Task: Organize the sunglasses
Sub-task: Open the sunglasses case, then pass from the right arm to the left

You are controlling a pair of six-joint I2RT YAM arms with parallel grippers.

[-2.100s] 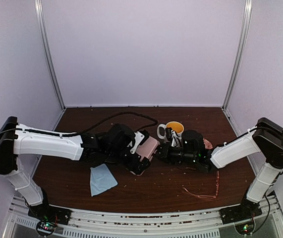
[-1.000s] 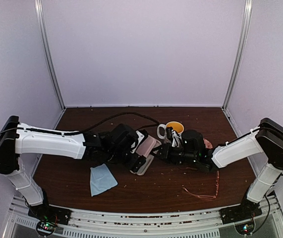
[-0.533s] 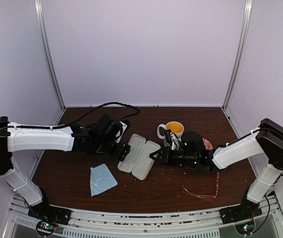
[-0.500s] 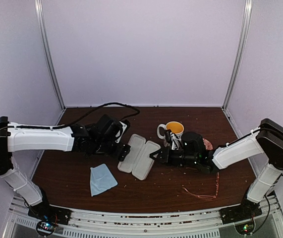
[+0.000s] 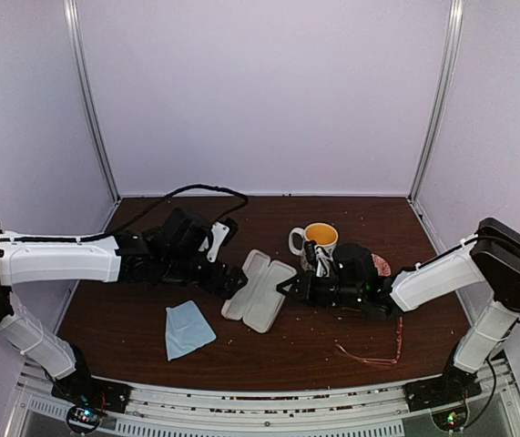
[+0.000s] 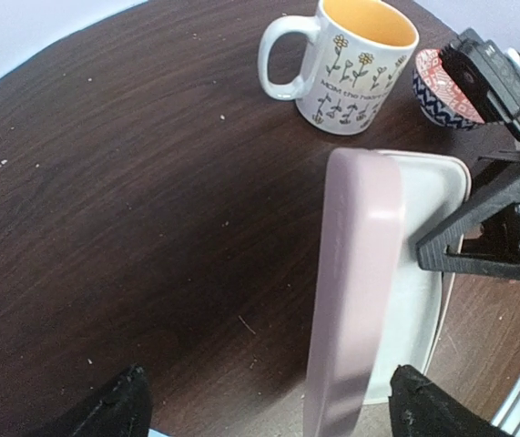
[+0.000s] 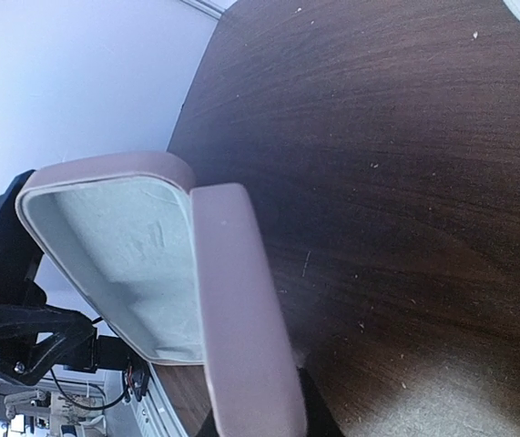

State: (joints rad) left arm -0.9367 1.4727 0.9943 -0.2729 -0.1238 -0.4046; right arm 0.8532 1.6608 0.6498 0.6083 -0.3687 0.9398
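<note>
**Pink oblong hard case [image 5: 258,291] is open, and your right gripper [image 5: 289,288] pinches its right rim.**
Your left gripper [image 5: 233,283] sits just beside the case's left edge, fingers spread wide, gripping nothing. The thin reddish-pink wire-frame sunglasses [image 5: 369,355] lie to the case's right, on the arm-base side, well apart from both grippers.

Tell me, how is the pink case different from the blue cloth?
The pink case is a hard shell that is open; the blue cloth is thin and lies flat. The case is pink outside and pale inside; the cloth is light blue all over. The right gripper has its jaws pinched on the case's edge; nothing touches the cloth. The cloth rests on the dark table; the case is held above it.
</note>
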